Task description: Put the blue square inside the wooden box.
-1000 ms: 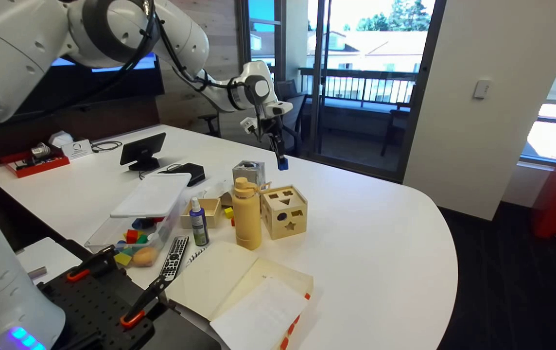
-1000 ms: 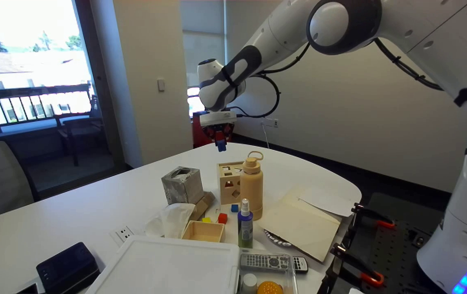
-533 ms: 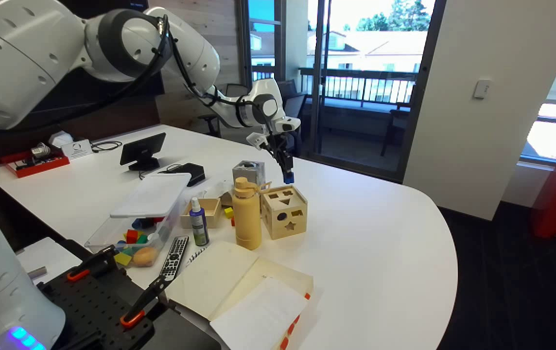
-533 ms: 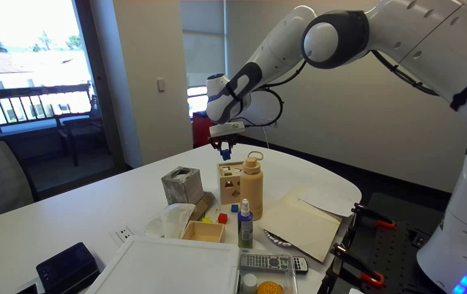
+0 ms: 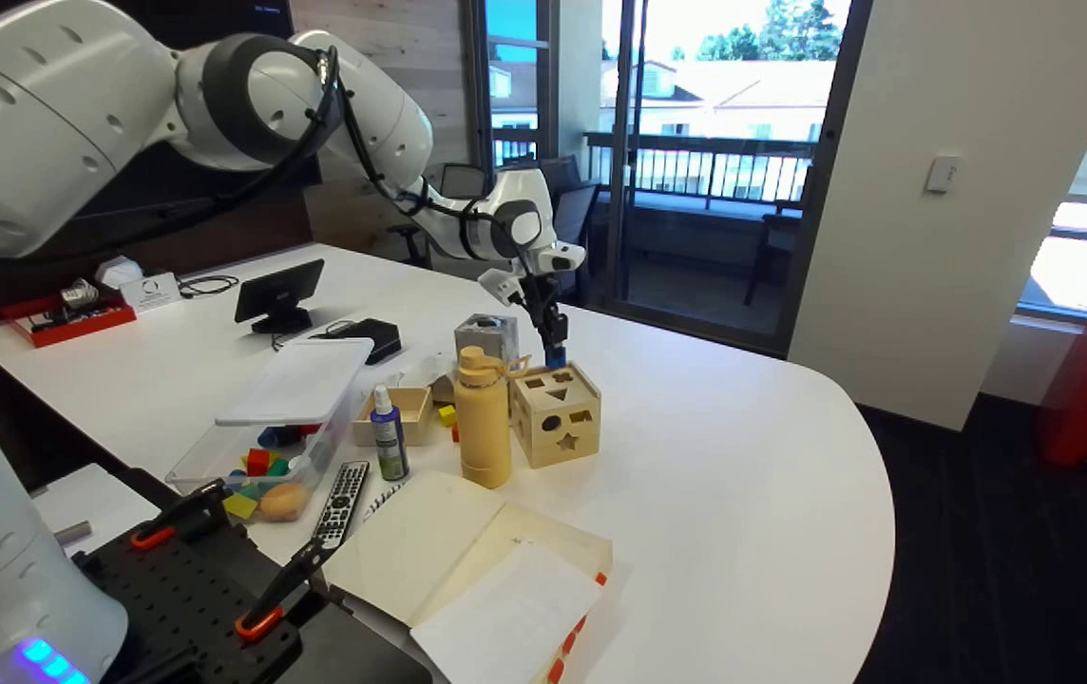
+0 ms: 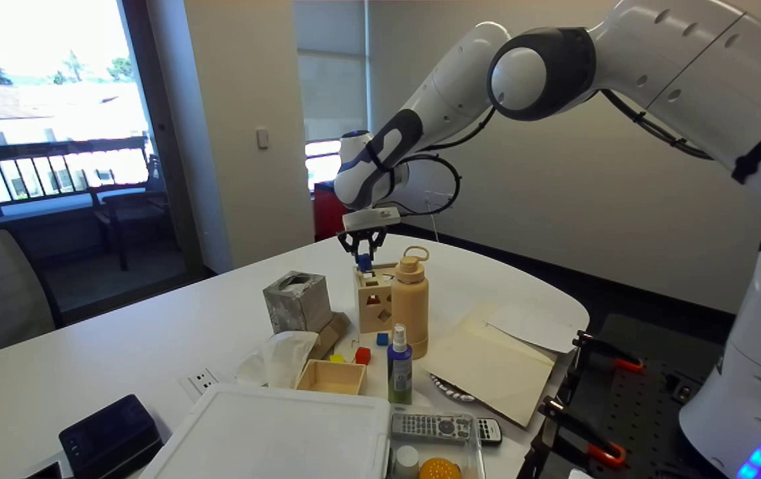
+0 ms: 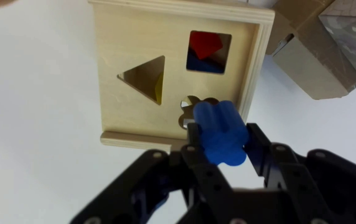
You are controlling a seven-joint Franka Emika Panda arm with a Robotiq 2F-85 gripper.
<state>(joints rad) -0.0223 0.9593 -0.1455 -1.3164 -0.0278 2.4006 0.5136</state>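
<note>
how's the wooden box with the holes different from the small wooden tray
The wooden box is tall and cube-like; the tray is low and shallow. The box's top has shaped holes; the tray's is open. The box's sides show holes too; the tray's visible sides are plain. Both are pale wood.

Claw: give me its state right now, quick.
Claw: closed, holding the lobed blue block.

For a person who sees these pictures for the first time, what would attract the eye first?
Most likely the big white arm, which extends over the table in both exterior views. Next comes the bright blue block, held by the tool over the wooden box. A tall yellow bottle stands near that box.
</note>
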